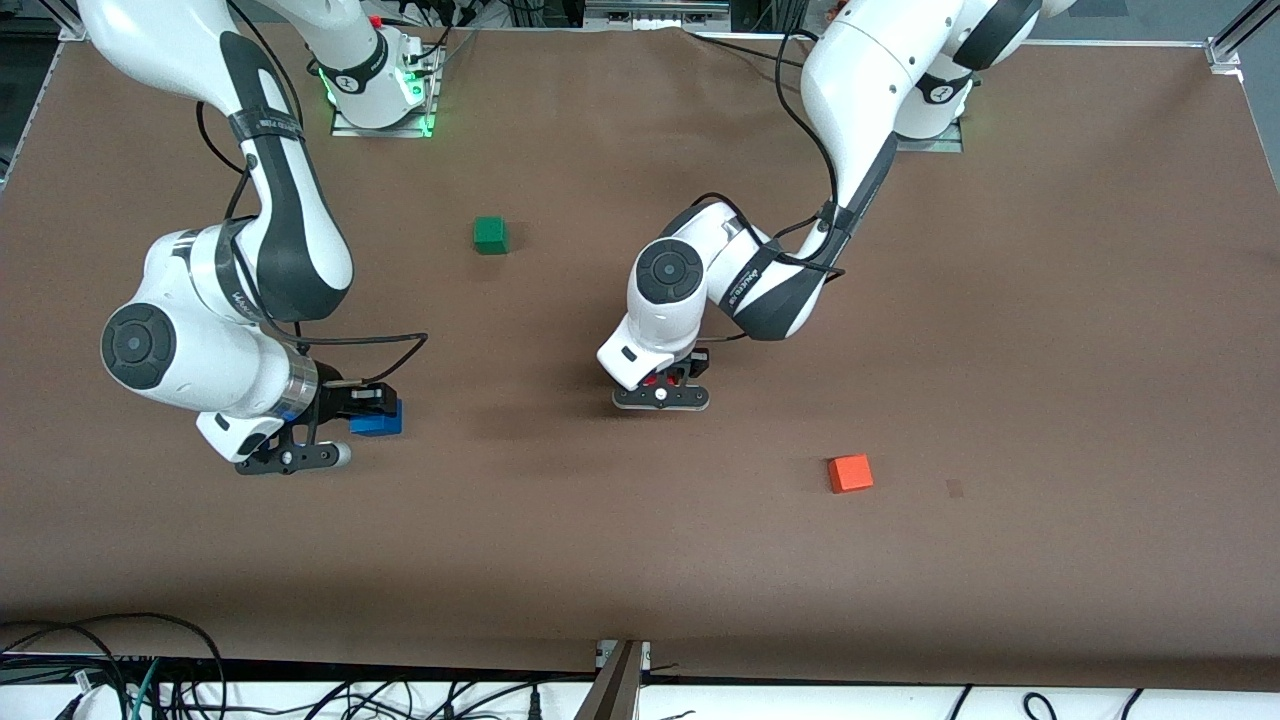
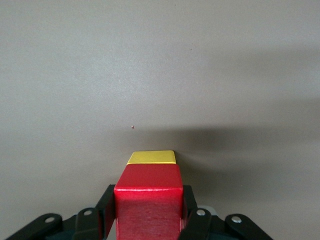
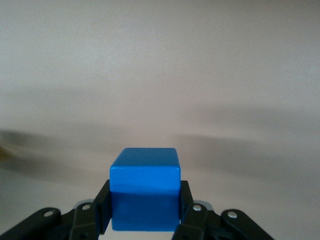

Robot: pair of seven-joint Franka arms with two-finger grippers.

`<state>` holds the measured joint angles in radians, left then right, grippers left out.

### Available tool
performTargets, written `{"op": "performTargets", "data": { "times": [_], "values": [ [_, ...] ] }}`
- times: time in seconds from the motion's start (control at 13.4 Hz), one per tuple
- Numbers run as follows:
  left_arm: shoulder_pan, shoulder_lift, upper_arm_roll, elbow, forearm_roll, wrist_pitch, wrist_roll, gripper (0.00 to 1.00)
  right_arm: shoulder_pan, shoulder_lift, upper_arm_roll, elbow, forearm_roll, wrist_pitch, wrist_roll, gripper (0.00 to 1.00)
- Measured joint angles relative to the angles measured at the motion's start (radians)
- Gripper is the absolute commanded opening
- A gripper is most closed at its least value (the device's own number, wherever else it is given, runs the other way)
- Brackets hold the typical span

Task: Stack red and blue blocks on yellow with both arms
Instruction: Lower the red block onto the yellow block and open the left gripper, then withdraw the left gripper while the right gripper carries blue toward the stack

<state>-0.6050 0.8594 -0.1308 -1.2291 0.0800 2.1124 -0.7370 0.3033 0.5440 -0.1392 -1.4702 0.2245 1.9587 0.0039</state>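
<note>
Nearest my front camera, one orange-red cube (image 1: 850, 473) sits on the brown counter (image 1: 1050, 300); one green cube (image 1: 490, 235) sits farther back. My left gripper (image 1: 662, 385) clamps its jaws on the red block (image 2: 148, 207), directly over the yellow cube (image 2: 151, 158). My right gripper (image 1: 362, 412) grips the blue block (image 3: 145, 195) above the counter, toward the right arm's end.

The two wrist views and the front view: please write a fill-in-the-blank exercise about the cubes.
1. The left gripper holds the ____ cube between its fingers.
2. In the left wrist view, the cube seen under the held one is ____.
3. The right gripper holds the ____ cube.
4. The cube on the table nearest the robots' bases is ____.

Missing words: red; yellow; blue; green.
</note>
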Motion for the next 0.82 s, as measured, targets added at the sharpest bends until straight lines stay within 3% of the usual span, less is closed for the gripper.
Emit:
{"op": "performTargets", "data": {
  "times": [0.3, 0.52, 0.82],
  "values": [
    [0.0, 0.0, 0.002, 0.022, 0.0, -0.043, -0.001, 1.0, 0.0, 0.0, 0.0, 0.0, 0.0, 0.0, 0.0, 0.3],
    [0.01, -0.003, 0.015, 0.137, 0.0, -0.211, -0.002, 1.0, 0.0, 0.001, 0.001, 0.001, 0.0, 0.0, 0.001, 0.3],
    [0.152, -0.063, 0.027, 0.223, 0.0, -0.371, 0.021, 1.0, 0.015, 0.002, 0.06, 0.042, 0.002, -0.026, 0.144, 0.3]
  ]
}}
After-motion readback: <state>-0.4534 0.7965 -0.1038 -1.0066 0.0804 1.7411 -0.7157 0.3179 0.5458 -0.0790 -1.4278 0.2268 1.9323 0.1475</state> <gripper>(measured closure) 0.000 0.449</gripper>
